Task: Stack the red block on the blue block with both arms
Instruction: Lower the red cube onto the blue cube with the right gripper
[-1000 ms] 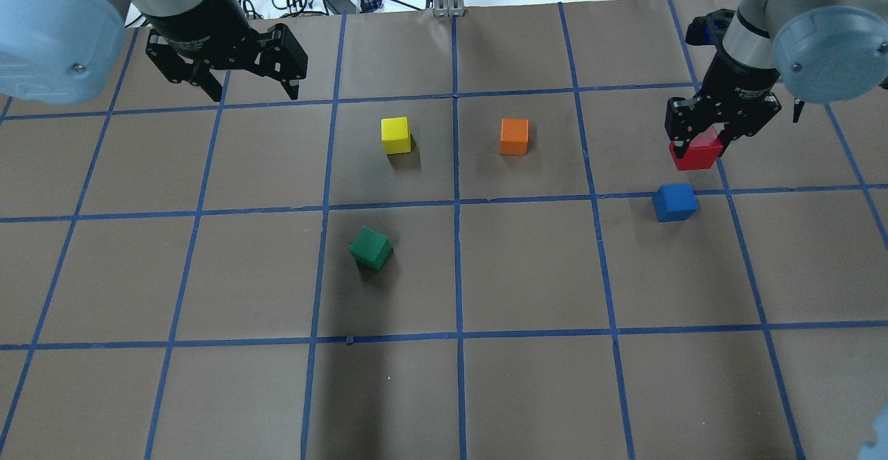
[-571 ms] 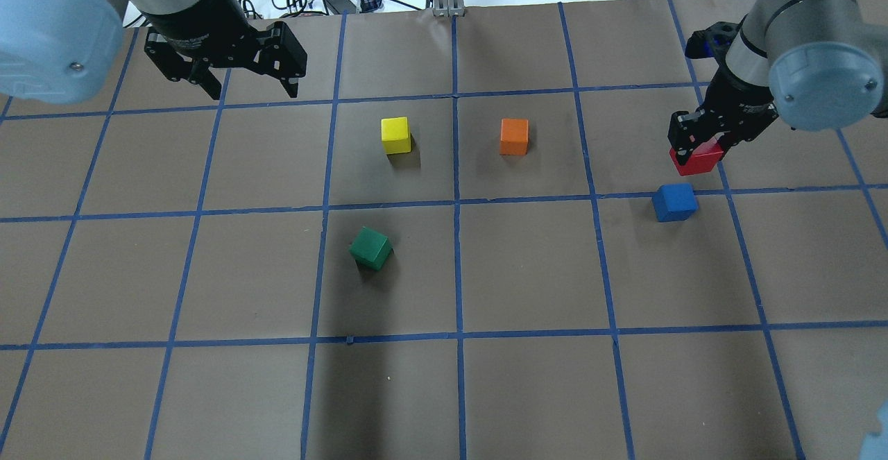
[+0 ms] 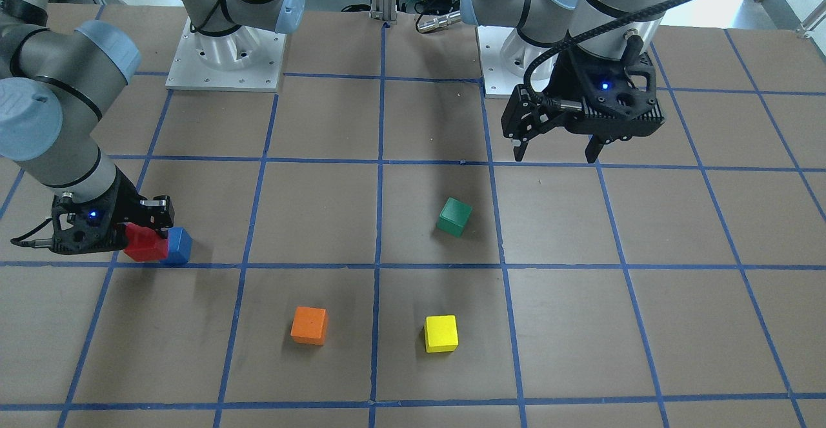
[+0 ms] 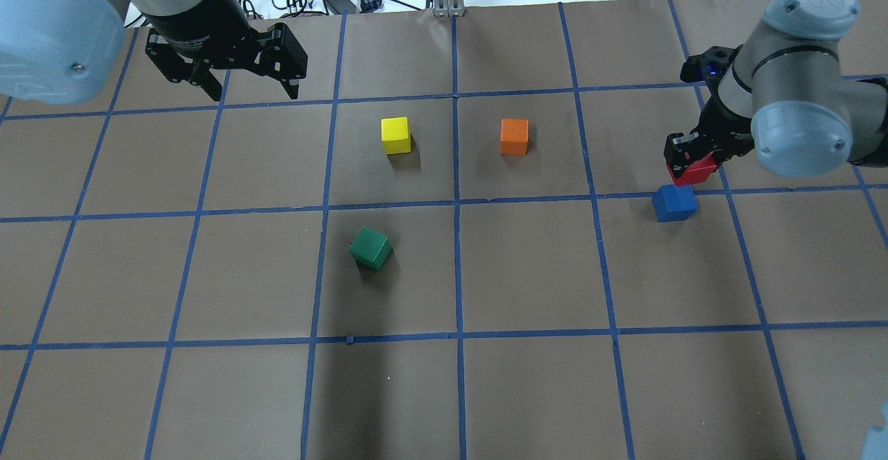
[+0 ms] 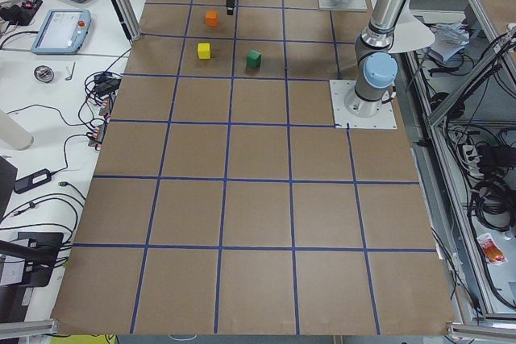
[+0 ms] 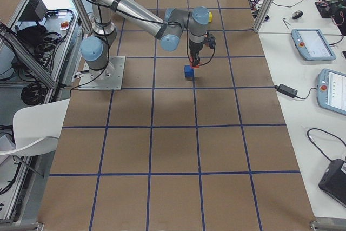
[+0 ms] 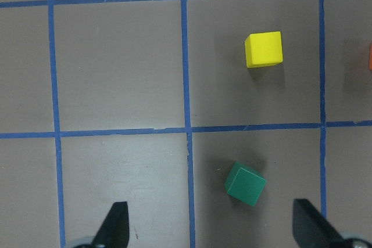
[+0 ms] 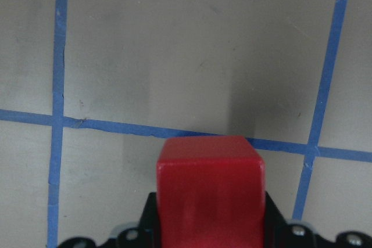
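My right gripper is shut on the red block and holds it in the air, just behind and above the blue block. In the front-facing view the red block overlaps the blue block beside the right gripper. The right wrist view shows the red block between the jaws; the blue block is hidden there. My left gripper is open and empty, high over the table's far left; it also shows in the front-facing view.
A yellow cube and an orange cube sit in the middle far squares. A green cube lies turned, nearer the middle. Blue tape lines divide the brown table. Cables lie beyond the far edge.
My right gripper has carried the red block nearer to the blue block and lower, its arm swinging in from the right. The left arm has not moved.
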You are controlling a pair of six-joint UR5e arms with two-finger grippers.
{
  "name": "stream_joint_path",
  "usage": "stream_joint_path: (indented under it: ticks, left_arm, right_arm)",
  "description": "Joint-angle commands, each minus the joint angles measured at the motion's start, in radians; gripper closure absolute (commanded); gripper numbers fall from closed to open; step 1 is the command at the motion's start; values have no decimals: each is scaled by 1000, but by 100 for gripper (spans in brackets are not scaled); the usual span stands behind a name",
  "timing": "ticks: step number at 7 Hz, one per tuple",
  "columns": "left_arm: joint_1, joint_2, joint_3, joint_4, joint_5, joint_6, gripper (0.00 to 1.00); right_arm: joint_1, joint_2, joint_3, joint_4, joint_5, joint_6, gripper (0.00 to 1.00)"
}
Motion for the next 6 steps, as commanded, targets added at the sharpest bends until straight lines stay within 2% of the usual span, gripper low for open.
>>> stream_joint_path:
  ticks: [1,6]
  left_arm:
    - [-5,3,-3,-3,0,0,0]
    - [-3,6,-4,-14,0,2,0]
  right_arm:
    - [-1,2,22,-6,4,1,100]
    - [-2,4,27,3,-9,9,100]
